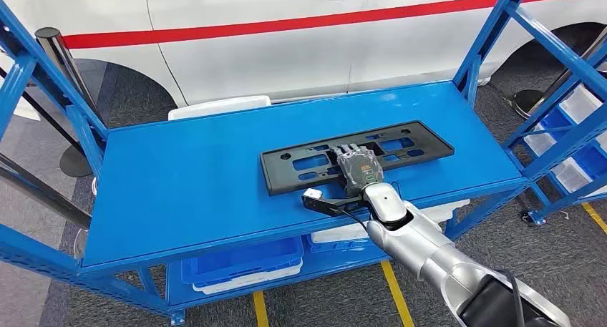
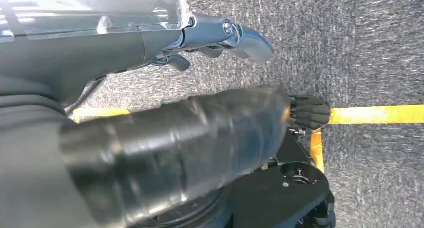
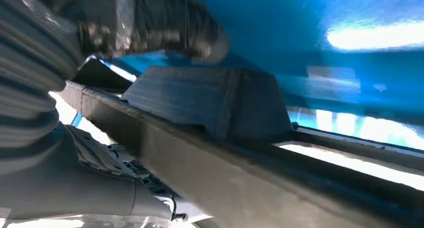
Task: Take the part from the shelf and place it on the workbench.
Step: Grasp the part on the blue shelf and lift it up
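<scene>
The part, a long black plastic plate frame with cut-outs (image 1: 411, 144), lies flat on the top deck of the blue shelf (image 1: 186, 177), towards its front right. My right hand (image 1: 360, 168) reaches in over the part's near edge, about the middle of its length. In the right wrist view dark fingers (image 3: 165, 33) curl over a raised block of the part (image 3: 210, 103), and the grey thumb (image 3: 90, 188) sits on the other side of its rim, so the hand grips it. My left hand (image 2: 220, 36) hangs over grey carpet, fingers stretched out and holding nothing.
Blue uprights (image 1: 494, 33) frame the shelf's corners. Blue and white bins (image 1: 243, 266) sit on the lower deck. A white car with a red stripe (image 1: 286, 48) stands close behind. A second blue rack (image 1: 572, 127) is at the right. Yellow tape (image 1: 394, 291) marks the floor.
</scene>
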